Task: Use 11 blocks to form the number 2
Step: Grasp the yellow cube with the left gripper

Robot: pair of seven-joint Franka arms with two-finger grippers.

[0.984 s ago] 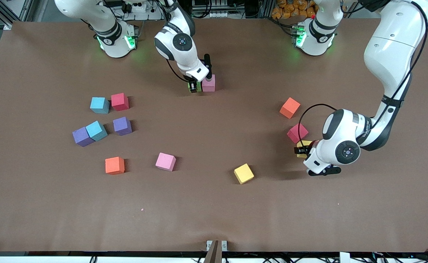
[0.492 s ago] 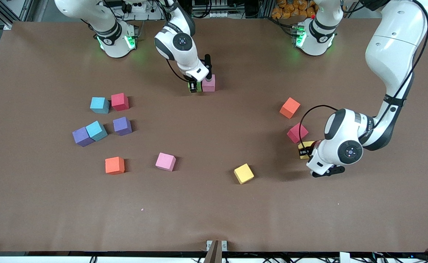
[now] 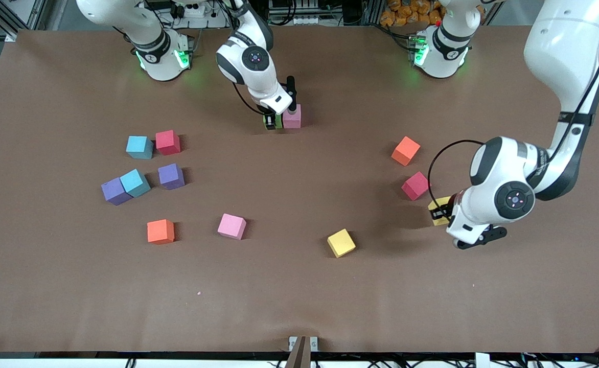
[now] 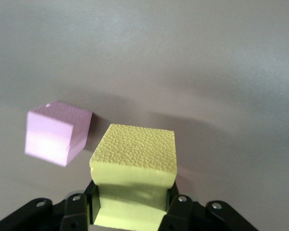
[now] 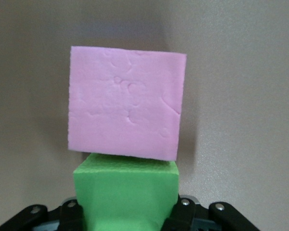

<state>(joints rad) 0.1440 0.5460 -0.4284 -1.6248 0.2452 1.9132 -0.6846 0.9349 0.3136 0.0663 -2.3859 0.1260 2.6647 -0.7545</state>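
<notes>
Now left gripper (image 3: 440,211) clamps a yellow block (image 4: 133,168) (probably just lifted) near the left arm's end; right gripper (image 3: 274,121) pinches green block (image 5: 126,195) against pink block (image 3: 292,117); next: carry yellow over.

Robot lab, brown table (image 3: 299,286), aluminium framing (image 3: 3,18)

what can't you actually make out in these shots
- Front view: green cube mostly covered by the right gripper, beside the pink cube.
- Front view: held yellow cube half covered by the left gripper.
- Both wrist views: fingertips cut off by the picture's edge.
</notes>
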